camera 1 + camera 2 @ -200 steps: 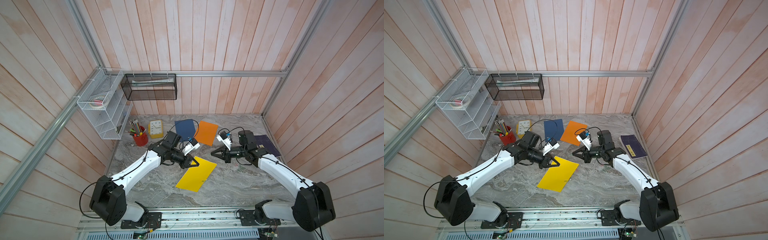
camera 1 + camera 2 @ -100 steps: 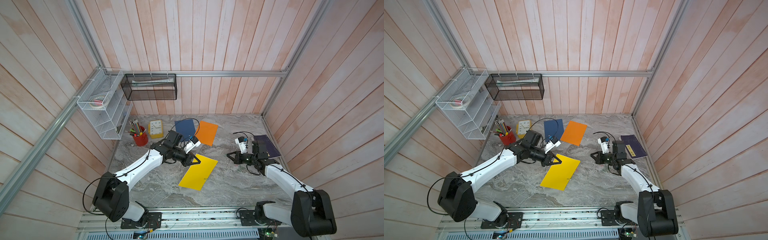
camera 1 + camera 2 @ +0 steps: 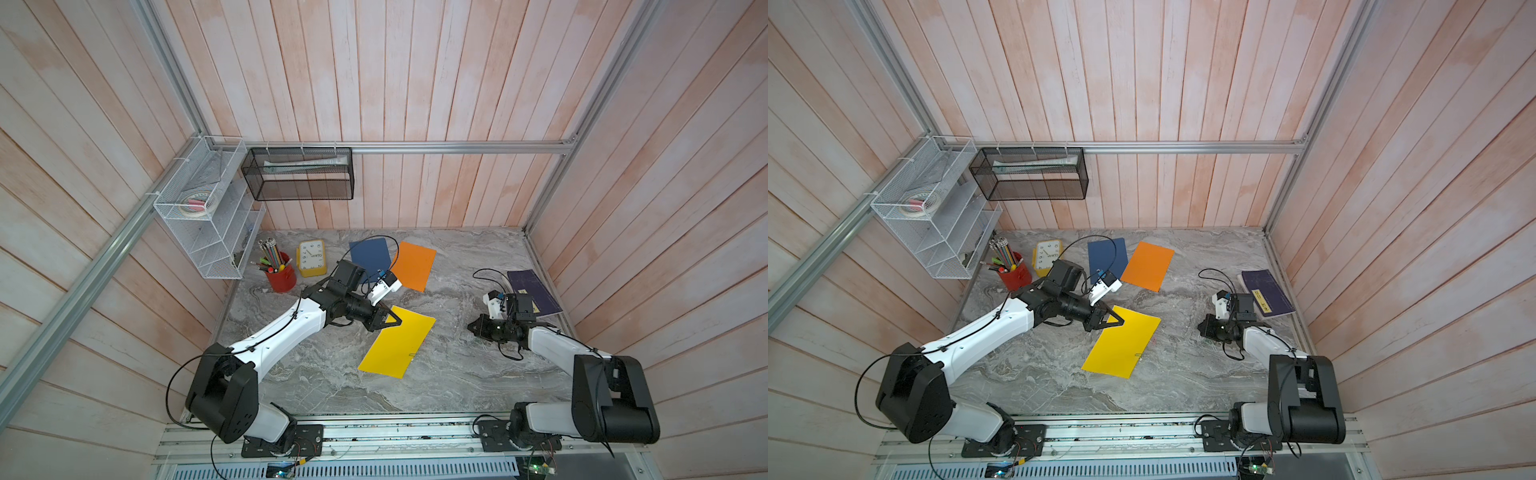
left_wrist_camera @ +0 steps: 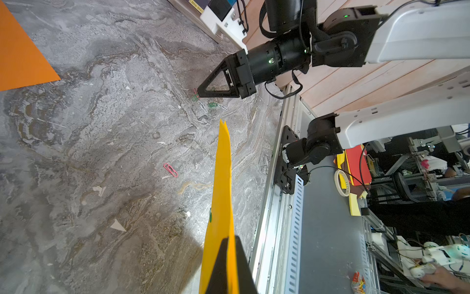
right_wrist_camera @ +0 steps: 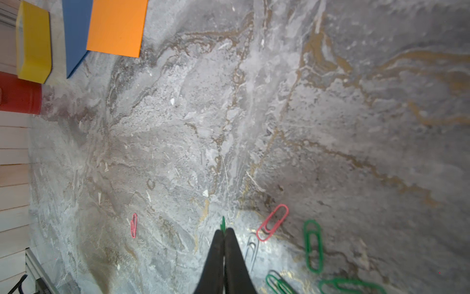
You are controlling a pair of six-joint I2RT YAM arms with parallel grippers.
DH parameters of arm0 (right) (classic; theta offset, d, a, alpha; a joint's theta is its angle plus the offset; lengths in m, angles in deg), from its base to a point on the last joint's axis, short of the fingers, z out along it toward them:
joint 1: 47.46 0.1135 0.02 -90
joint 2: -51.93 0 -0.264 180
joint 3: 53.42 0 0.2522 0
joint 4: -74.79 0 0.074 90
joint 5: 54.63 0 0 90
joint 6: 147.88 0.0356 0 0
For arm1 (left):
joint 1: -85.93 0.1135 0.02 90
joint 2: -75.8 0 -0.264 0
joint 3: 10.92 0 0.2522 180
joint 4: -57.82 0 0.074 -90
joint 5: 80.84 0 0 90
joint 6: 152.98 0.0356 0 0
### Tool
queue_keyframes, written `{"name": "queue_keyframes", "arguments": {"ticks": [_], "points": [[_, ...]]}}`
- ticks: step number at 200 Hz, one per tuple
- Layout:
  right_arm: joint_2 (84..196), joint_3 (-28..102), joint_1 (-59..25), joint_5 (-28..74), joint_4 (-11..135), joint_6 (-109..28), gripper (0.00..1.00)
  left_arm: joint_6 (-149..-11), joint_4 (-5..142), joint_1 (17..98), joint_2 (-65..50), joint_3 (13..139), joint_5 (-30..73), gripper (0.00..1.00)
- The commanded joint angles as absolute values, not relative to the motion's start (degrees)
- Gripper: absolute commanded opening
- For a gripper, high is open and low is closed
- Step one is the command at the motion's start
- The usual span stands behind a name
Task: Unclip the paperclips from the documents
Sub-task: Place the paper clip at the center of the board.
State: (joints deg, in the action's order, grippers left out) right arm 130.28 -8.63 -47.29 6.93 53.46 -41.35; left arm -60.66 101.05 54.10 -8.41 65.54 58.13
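Poking out between the pinched right fingers [image 5: 218, 252] is a green paperclip [image 5: 223, 223].

A yellow paper sheet [image 3: 1121, 343] is held up over the middle of the grey marble table [image 3: 1038, 382]. The left gripper [image 3: 1120, 323] holds the sheet's far corner. A tiny wire paperclip [image 3: 1139, 355] sits on the sheet's right edge. A dark blue sheet [image 3: 1106, 259] and an orange sheet [image 3: 1148, 266] lie side by side farther back. The right gripper [image 3: 1201, 328] is down low near a dark purple book [image 3: 1266, 293].

Left hand [image 3: 397, 323] and right hand [image 3: 471, 326], both closed, only the right low.
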Motion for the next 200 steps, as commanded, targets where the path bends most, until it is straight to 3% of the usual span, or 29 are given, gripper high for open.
{"name": "queue_keyframes", "arguments": {"ticks": [1, 57, 110, 159, 200], "points": [[131.12, -8.55, -47.58, 9.57, 51.44, -40.92, 0.07, -60.87, 99.70, 54.07, -8.66, 67.05, 57.23, 0.00], [131.23, -8.00, -47.63, 11.68, 49.61, -41.12, 0.26, -61.01, 99.46, 54.08, -8.49, 66.83, 56.97, 0.00], [128.48, -6.48, -47.60, 12.38, 47.81, -41.67, 0.31, -61.05, 99.31, 54.04, -8.15, 66.74, 56.73, 0.00], [121.09, -7.44, -46.31, 0.91, 53.21, -43.05, 0.38, -61.51, 96.93, 54.44, -7.13, 65.51, 56.38, 0.00], [112.69, -10.83, -38.73, -5.61, 63.54, -41.94, 0.51, -64.12, 90.11, 56.00, -4.49, 62.62, 57.97, 0.00]]}}
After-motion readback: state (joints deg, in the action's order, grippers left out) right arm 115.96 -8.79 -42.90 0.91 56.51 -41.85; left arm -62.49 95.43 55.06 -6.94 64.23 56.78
